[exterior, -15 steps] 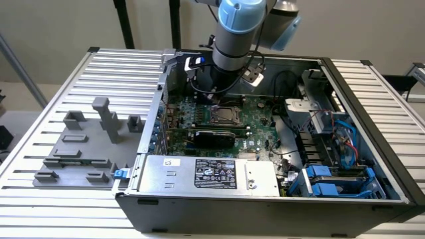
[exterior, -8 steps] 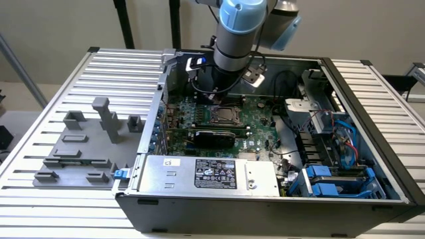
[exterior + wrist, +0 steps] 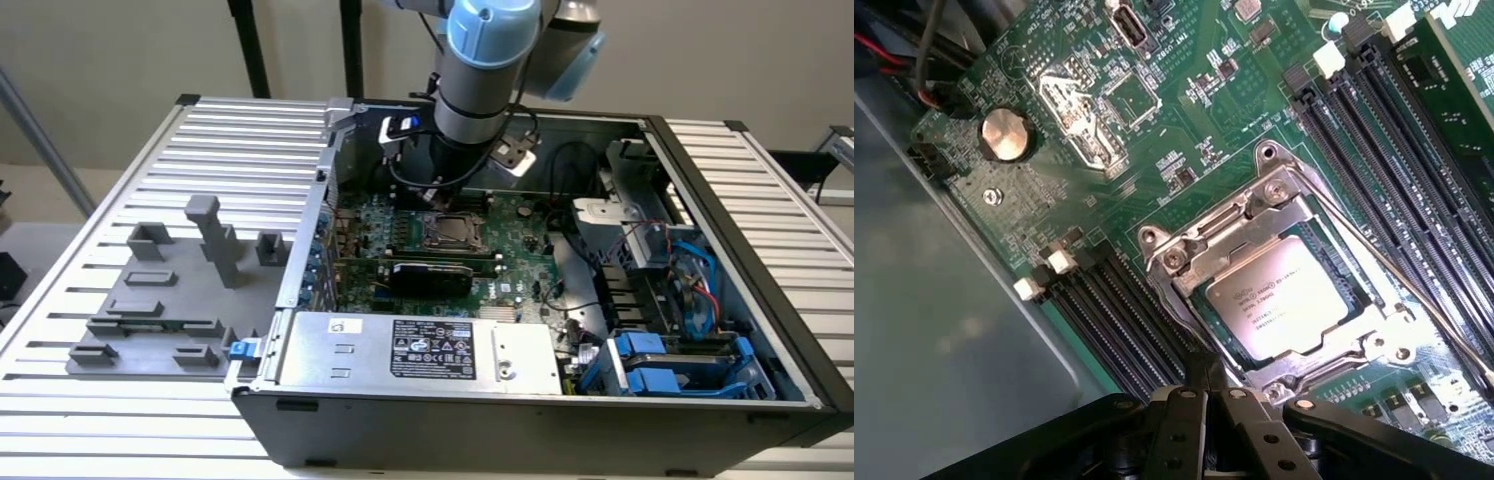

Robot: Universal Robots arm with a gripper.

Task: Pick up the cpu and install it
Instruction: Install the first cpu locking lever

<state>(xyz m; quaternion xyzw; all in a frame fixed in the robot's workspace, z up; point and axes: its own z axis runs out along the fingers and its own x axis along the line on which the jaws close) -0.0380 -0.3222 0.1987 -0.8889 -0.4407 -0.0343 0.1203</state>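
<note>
- The cpu [image 3: 1279,300] is seen lying flat inside the motherboard socket [image 3: 1294,290], its silver-white lid facing up, with the metal retention frame [image 3: 1199,250] around it.
- The tool [image 3: 1204,400] is held directly above the near edge of the socket; its fingers are clenched together with nothing between them. The cpu is not gripped and sits just beyond the fingertips.
- In the exterior view, the arm is seen reaching down into the open computer case [image 3: 747,300], with the tool [image 3: 434,200] poised over the socket [image 3: 450,230] on the green motherboard [image 3: 514,235].
- The cpu appears seated within the socket; whether it is fully home cannot be told from these views. The thin load lever [image 3: 1394,270] is seen running diagonally beside the socket.
- Handling judgement: the chip is judged light, thin and rigid. The metal lid is smooth, so slippage under a weak pinch is considered likely.
- Fragility: the underside contacts and the socket pins beneath are judged delicate; tilting or dragging is to be avoided, and the part is best kept level.
- Grasp location: two opposite side edges are judged the proper hold, never the underside.
- Grey fixture blocks [image 3: 167,300] are noted on the worktop [image 3: 80,400], well away from the tool, outside the case.
</note>
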